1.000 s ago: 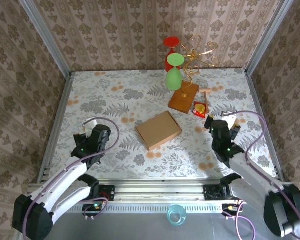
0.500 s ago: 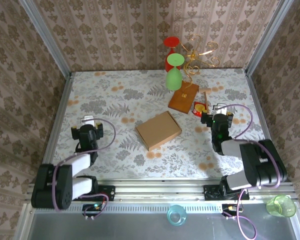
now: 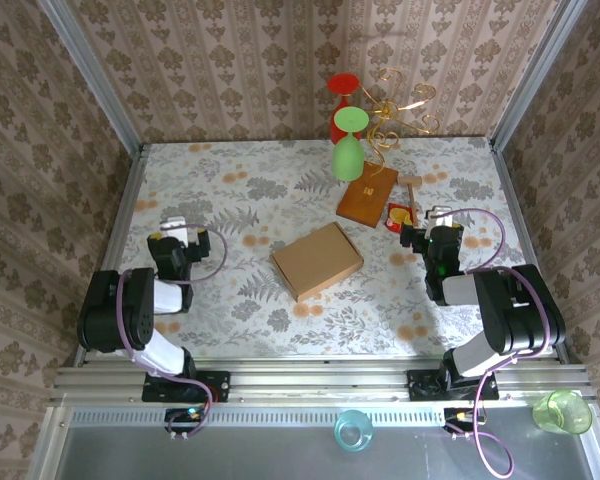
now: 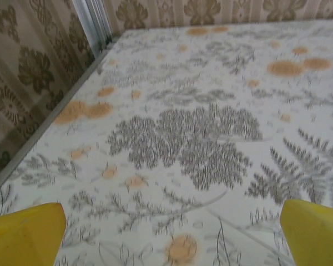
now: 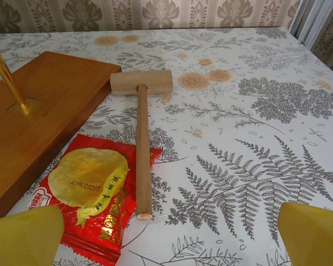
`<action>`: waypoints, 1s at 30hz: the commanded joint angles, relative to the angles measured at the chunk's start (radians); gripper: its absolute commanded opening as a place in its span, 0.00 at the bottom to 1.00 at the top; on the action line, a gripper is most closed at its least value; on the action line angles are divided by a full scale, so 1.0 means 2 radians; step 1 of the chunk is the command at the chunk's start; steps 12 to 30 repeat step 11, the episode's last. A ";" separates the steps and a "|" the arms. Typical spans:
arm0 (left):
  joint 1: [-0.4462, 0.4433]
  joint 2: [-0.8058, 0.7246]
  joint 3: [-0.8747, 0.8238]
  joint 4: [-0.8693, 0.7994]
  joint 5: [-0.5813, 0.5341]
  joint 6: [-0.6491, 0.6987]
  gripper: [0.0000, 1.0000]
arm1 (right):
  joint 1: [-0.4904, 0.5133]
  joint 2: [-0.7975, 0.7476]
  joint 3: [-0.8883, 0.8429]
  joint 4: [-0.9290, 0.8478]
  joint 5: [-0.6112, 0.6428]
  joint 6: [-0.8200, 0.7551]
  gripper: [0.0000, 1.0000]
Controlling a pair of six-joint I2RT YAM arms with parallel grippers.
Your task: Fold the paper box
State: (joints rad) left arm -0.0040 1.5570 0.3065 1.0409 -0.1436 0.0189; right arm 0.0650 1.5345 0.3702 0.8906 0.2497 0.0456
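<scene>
The paper box (image 3: 317,260) is a plain light-brown shallow rectangle lying closed and flat in the middle of the table, turned slightly askew. My left gripper (image 3: 173,240) rests low at the table's left side, well left of the box. Its yellow fingertips (image 4: 22,233) stand wide apart, open over bare patterned tablecloth (image 4: 177,138). My right gripper (image 3: 435,236) sits low at the right side, apart from the box, open and holding nothing. Its yellow fingertips (image 5: 313,233) frame a snack packet and a mallet.
A reddish-brown wooden block (image 3: 367,192) carries a gold wire stand with a green and a red glass (image 3: 348,150). A red snack packet (image 5: 94,194) and a small wooden mallet (image 5: 141,138) lie just ahead of the right gripper. Side walls (image 3: 110,200) border the table.
Both arms have folded back and settled low at the table's sides, grippers still wide open. A green cup has come into view at the bottom right. The box has not moved.
</scene>
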 commanded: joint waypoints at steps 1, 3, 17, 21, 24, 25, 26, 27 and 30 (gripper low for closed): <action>0.002 -0.003 0.003 0.008 0.013 -0.008 1.00 | -0.003 -0.001 0.009 0.002 0.001 0.004 1.00; 0.002 -0.003 0.001 0.012 0.012 -0.009 1.00 | -0.002 0.000 0.010 0.002 0.001 0.003 1.00; 0.003 -0.003 -0.026 0.051 0.002 -0.013 1.00 | 0.001 -0.005 0.000 0.015 0.045 0.015 1.00; 0.003 -0.003 -0.026 0.051 0.002 -0.013 1.00 | 0.001 -0.005 0.000 0.015 0.045 0.015 1.00; 0.003 -0.003 -0.026 0.051 0.002 -0.013 1.00 | 0.001 -0.005 0.000 0.015 0.045 0.015 1.00; 0.003 -0.003 -0.026 0.051 0.002 -0.013 1.00 | 0.001 -0.005 0.000 0.015 0.045 0.015 1.00; 0.003 -0.003 -0.026 0.051 0.002 -0.013 1.00 | 0.001 -0.005 0.000 0.015 0.045 0.015 1.00; 0.003 -0.003 -0.026 0.051 0.002 -0.013 1.00 | 0.001 -0.005 0.000 0.015 0.045 0.015 1.00; 0.003 -0.003 -0.026 0.051 0.002 -0.013 1.00 | 0.001 -0.005 0.000 0.015 0.045 0.015 1.00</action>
